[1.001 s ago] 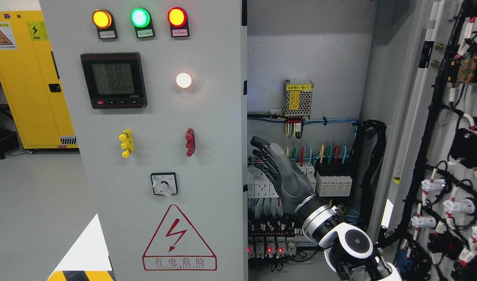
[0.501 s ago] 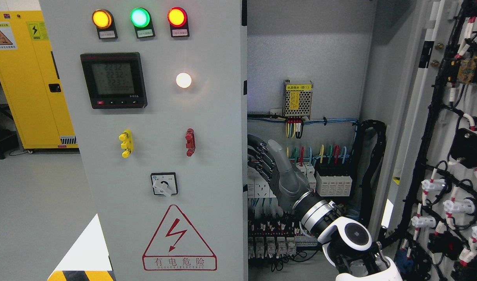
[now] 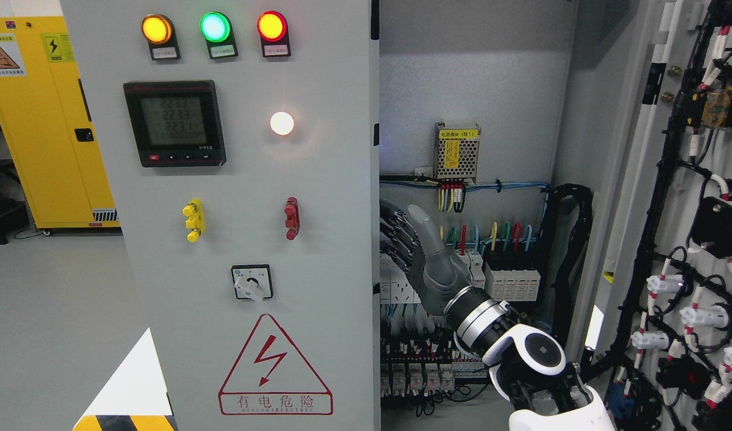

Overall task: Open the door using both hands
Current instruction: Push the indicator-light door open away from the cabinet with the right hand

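One hand in view: right hand (image 3: 423, 254), arm entering lower right, fingers (image 3: 396, 230) extended and relaxed, holding nothing, fingertips at right edge of closed left door (image 3: 252, 179). Right door (image 3: 653, 179) swung open at picture's right, wiring exposed inside cabinet (image 3: 480, 90).

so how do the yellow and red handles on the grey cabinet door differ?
The yellow handle sits on the left of the grey cabinet door, the red handle to its right, nearer the door's open edge. The yellow handle looks slightly bigger than the red handle. Both are small upright knobbed pieces at the same height, and neither is touched.
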Available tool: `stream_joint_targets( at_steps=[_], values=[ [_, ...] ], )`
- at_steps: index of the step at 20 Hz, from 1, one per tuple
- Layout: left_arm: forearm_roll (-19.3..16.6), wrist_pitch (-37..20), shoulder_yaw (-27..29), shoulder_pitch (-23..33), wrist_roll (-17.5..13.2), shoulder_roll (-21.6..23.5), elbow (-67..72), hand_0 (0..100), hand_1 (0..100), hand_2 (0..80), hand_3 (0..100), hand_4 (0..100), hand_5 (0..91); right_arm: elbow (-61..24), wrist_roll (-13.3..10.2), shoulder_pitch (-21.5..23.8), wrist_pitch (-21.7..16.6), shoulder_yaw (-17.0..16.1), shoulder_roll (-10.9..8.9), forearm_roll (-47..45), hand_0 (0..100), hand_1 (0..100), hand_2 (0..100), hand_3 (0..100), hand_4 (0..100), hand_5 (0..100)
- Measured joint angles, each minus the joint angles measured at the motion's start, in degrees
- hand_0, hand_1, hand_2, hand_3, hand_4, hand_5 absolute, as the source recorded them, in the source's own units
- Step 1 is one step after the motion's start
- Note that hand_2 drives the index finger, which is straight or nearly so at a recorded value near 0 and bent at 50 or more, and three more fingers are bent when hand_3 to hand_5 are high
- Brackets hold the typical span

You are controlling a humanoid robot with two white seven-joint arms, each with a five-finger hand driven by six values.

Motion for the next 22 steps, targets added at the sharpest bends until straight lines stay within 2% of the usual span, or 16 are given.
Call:
stream_joint_targets(
  at_steps=[3,10,17,22],
  values=[
    [0.0,0.0,0.0,0.0,0.01,0.0,0.0,0,0,0.0,0,0,0.0,0.41,2.62,-0.3,0.96,-0.38,0.18,-0.59,22,1,0,0,0,0],
    [0.0,0.0,0.0,0.02,0.01,-0.02,0.0,0,0,0.0,0,0,0.0,1.54,4.23,-1.17,2.45,-1.27,0.45,-2.01,22,1,0,0,0,0],
    [0.0,0.0,0.0,0.02,0.02,-0.05,0.0,0,0,0.0,0,0,0.0,2.69,9.82,-1.88,4.18,-2.59,0.56,-3.78,22,1,0,0,0,0],
    [0.0,0.0,0.0,0.02,0.02,-0.07,0.0,0,0,0.0,0,0,0.0,3.16,11.2,-2.1,4.81,-3.41,0.62,-4.76,22,1,0,0,0,0]
  ],
)
